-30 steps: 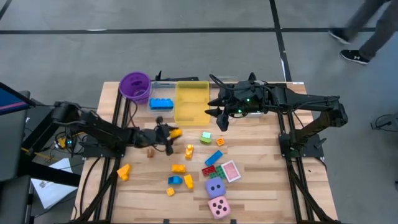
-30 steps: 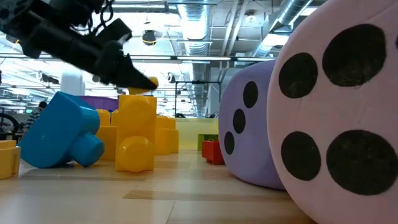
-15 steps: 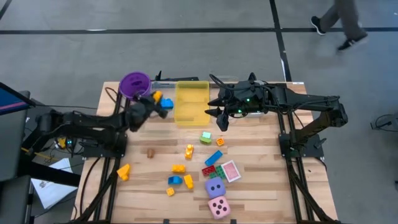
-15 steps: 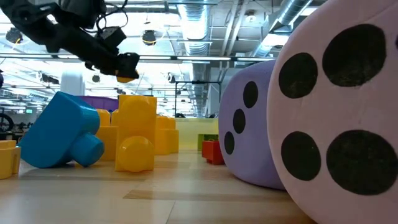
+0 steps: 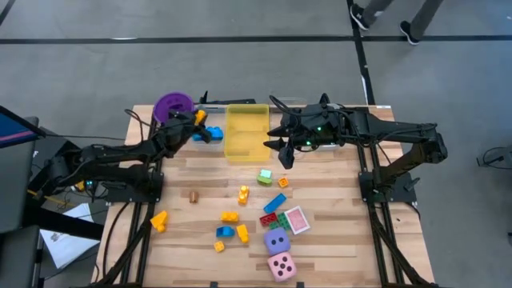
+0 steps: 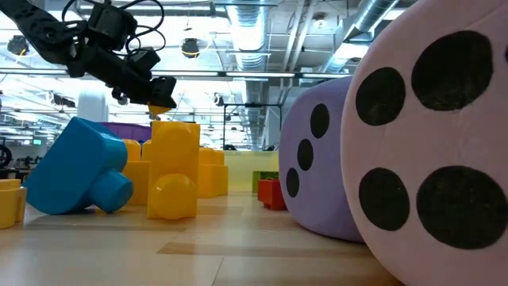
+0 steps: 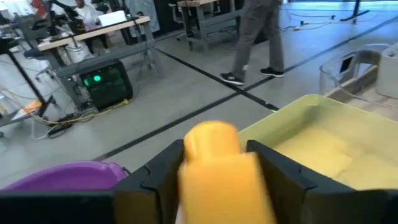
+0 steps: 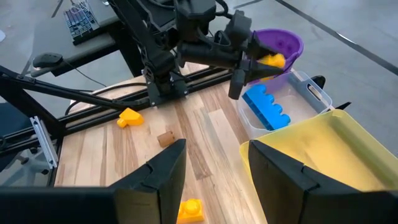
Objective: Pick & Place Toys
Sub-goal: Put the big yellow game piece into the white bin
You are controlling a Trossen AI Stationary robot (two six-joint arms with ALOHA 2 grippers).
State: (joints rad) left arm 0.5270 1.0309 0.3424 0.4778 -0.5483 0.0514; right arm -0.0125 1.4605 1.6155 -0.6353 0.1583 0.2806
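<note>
My left gripper [image 5: 197, 120] is shut on a small yellow brick [image 7: 219, 171] in the air at the table's far left, between the purple cup [image 5: 173, 107] and the clear tray [image 5: 210, 131] that holds a blue brick [image 8: 266, 108]. It also shows in the right wrist view [image 8: 254, 62] and the low view [image 6: 156, 97]. My right gripper [image 5: 282, 154] is open and empty over the yellow tray's [image 5: 246, 130] right edge. Loose bricks [image 5: 229, 216], a pink-backed card [image 5: 297, 219] and the purple die [image 5: 277, 241] and pink die [image 5: 281, 266] lie on the near half. My left gripper pinches the yellow brick [image 8: 272, 60] between its two fingers by two opposite sides [image 7: 186, 180]. The fingers reach slanting toward the table's far right. The brick is lifted clear, above the clear tray's left end.
A small brown block [image 5: 193, 195] and an orange brick [image 5: 158, 220] lie on the left half of the table. Metal arm frames stand along both side edges. A person walks on the floor beyond the far edge [image 5: 384, 10].
My left gripper has lifted the yellow brick from the middle of the table and carried it toward the far left, up beside the purple cup. The right arm has kept still.
</note>
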